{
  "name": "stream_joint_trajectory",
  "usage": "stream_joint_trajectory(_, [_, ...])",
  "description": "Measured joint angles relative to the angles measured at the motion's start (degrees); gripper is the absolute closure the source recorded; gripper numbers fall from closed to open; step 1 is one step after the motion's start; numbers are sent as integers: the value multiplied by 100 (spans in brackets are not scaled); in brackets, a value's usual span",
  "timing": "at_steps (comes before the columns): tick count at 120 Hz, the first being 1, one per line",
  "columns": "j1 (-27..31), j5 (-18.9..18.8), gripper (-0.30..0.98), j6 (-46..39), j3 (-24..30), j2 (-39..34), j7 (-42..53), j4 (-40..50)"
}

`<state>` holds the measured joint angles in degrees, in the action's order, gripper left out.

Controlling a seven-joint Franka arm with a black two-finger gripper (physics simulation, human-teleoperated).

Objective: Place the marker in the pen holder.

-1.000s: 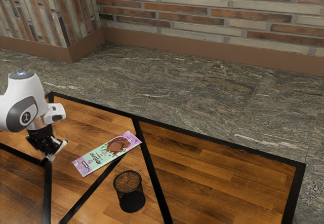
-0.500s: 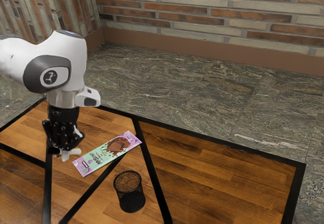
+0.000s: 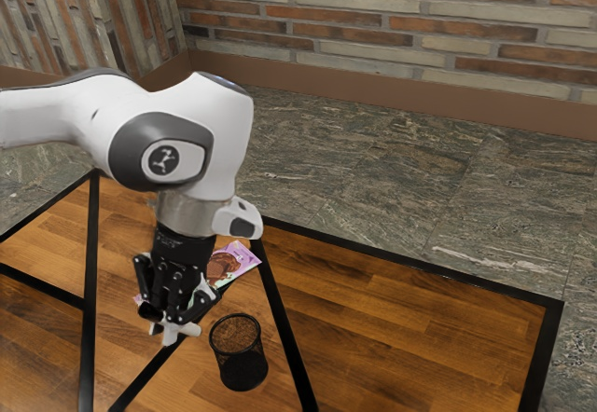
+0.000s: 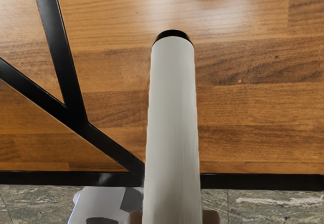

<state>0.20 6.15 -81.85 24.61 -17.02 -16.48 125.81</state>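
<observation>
I have the marker (image 4: 173, 127) clamped in my end effector (image 3: 174, 322), its black-tipped end jutting out from the grip above the bench (image 3: 420, 319). Near the end effector, toward the exterior view's right, the pen holder (image 3: 241, 358) stands upright; behind it lies the chocolate packet (image 3: 236, 259), partly hidden by the end effector.

The chocolate packet (image 3: 239, 260) is partly hidden; the wrist view crops the marker (image 4: 173, 127).
</observation>
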Motion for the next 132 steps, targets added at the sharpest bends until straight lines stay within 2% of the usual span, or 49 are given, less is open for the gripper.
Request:
stream_joint_trajectory(26, [-23,74,77,56,223,721,-256,-526])
stream_joint_trajectory(45, [15,-4,76,68,204,1196,-406,-836])
stream_joint_trajectory(80, [784,-380,76,63,170,2014,-592,-1198])
stream_joint_trajectory(104, [91,-515,76,20,166,2243,-687,-1232])
stream_joint_trajectory(132, [198,-603,76,-4,155,2523,-765,-1409])
